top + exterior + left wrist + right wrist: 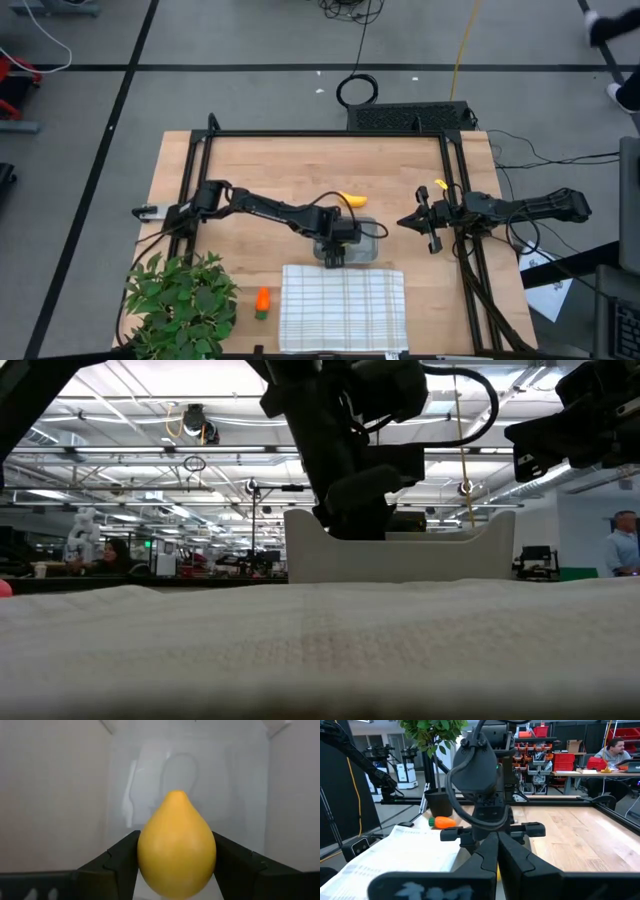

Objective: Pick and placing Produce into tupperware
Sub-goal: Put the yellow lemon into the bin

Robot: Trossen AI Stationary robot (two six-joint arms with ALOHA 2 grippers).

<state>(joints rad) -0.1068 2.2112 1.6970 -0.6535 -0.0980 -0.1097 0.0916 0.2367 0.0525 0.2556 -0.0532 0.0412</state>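
My left gripper [333, 257] points steeply down into the tupperware [362, 247], a translucent grey square container near the table's middle, and is shut on the yellow lemon [176, 852]. In the low view the gripper [356, 520] dips behind the tupperware's near wall [400, 558]. The yellow banana [350, 200] lies on the table just beyond the container. The orange carrot [262, 301] lies near the front edge, left of the checked cloth. My right gripper [404, 222] waits shut, held level over the table's right side. My left gripper pinches the lemon between its two fingers [117, 860], one on each of its opposite sides [146, 857]. The fingers come from above, slanting down. The lemon's pointed end [176, 795] faces away from the wrist, over the container's floor. Whether it rests there, I cannot tell.
A white checked cloth [343, 305] lies at the table's front, right before the tupperware. A leafy green plant [180, 300] stands at the front left corner. A black frame [320, 133] runs around the work area. People sit in the room beyond.
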